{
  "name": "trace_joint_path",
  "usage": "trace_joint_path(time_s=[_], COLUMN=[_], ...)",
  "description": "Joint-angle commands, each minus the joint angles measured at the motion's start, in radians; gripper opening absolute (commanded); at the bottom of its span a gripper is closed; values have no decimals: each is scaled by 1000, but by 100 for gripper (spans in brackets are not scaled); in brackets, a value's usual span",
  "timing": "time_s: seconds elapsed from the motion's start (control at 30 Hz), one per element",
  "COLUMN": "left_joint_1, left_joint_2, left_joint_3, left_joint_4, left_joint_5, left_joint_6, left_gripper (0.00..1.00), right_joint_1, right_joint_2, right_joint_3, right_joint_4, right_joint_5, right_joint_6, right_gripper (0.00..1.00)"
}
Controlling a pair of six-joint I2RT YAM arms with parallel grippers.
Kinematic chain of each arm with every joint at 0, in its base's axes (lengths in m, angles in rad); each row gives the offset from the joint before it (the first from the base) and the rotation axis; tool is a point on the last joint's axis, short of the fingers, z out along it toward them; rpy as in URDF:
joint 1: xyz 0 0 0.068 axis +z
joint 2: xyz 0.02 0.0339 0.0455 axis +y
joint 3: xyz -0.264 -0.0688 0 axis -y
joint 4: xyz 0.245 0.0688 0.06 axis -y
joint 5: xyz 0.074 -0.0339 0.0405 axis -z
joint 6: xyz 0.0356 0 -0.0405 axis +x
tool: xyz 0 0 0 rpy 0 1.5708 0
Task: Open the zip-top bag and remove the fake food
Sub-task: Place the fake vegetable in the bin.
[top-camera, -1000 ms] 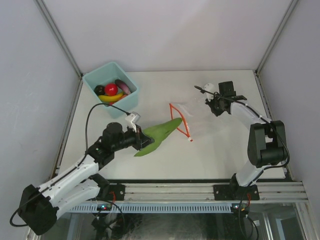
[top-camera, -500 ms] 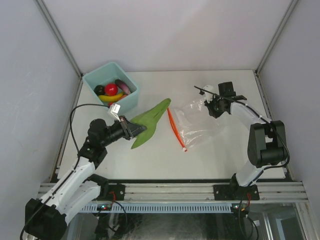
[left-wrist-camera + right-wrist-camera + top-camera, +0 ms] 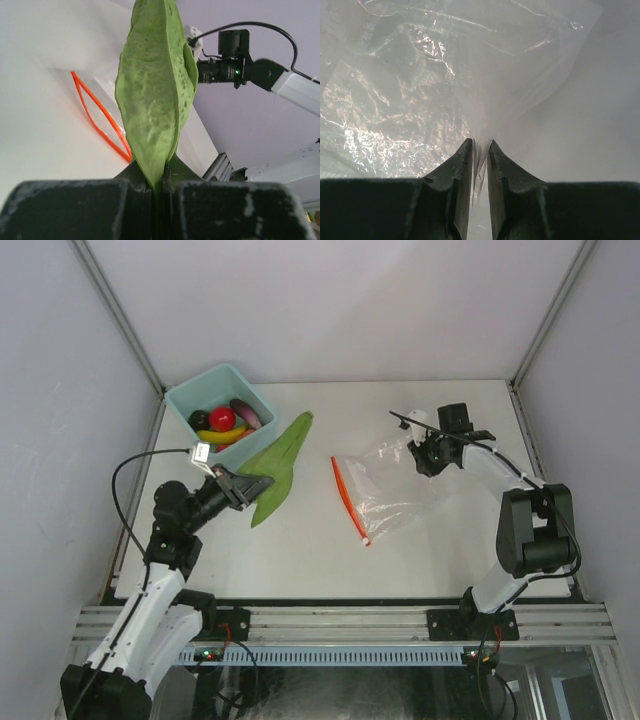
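1. Left claw (image 3: 243, 490): clenched on the stalk end of a green leaf (image 3: 277, 465). In the left wrist view the 2 fingers (image 3: 75, 210) meet on the leaf's narrow base, and the blade stands straight out from them.
2. Green leaf: it is held over the left half of the table (image 3: 300, 550), between the bin (image 3: 190, 390) and the bag (image 3: 395, 490). Its tip reaches just beside the bin's near right corner, well apart from the bag. The blade is clear of the table.
3. Bin: light teal, at the far left corner of the table. It holds a red apple (image 3: 222, 418), a yellow banana (image 3: 222, 436), a purple eggplant (image 3: 245, 412) and a dark round piece (image 3: 200, 420), packed close together.
4. Bag: clear and crinkled, flat on the table right of centre. Its orange zip strip (image 3: 348, 498) forms the left edge and runs slantwise from far to near. In the left wrist view the 2 halves of the strip stand apart, so the mouth is open.
5. Right claw (image 3: 425, 455): at the bag's far right corner. In the right wrist view its jaws stand narrowly apart with a fold of clear film in the gap. Whether they pinch the film or have released it cannot be told.
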Motion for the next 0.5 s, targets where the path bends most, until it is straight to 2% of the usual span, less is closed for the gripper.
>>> trace_joint_path(time_s=[0.0,0.47], left_joint_1=[54,159], left_joint_2=[-13,23], left_joint_3=[-27,-9], left_joint_4=[140,205], left_joint_5=[43,76], left_joint_6=[-69,-120], left_gripper=[0,0], right_joint_1=[-7,-28], right_joint_2=[-71,-244], right_joint_3=[41,6], right_joint_4=[15,62], right_joint_5=[-27,-46], right_joint_6=[8,19], right_gripper=[19,33])
